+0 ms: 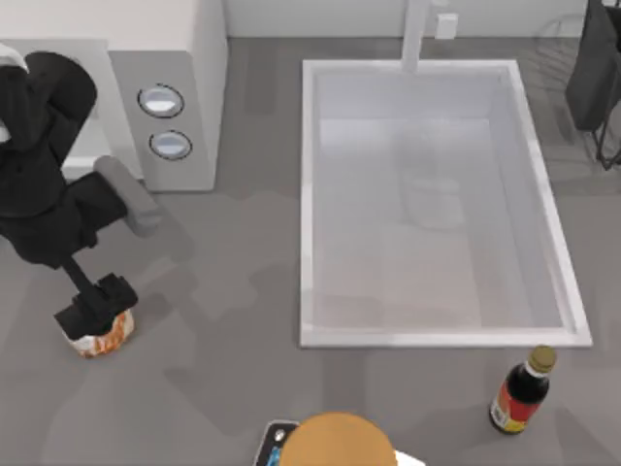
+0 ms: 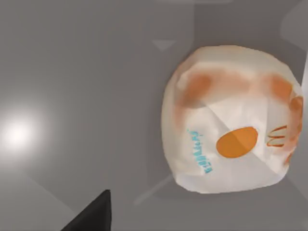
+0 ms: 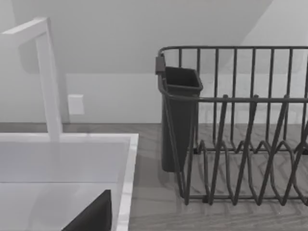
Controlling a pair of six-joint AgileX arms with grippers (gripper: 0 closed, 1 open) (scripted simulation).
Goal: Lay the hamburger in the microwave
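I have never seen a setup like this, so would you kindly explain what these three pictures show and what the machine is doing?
This is a simulated robot with two arms at a grey table. The overhead picture looks down from above; the other two come from cameras on each wrist. The left gripper is down over the hamburger, a small wrapped lump at the table's left, also shown close up by the left wrist camera. Behind it stands the microwave, where the hamburger should go. Also on the table: a white sink, a dark bottle, a tan dome and a dish rack. The right arm is parked at the far right.
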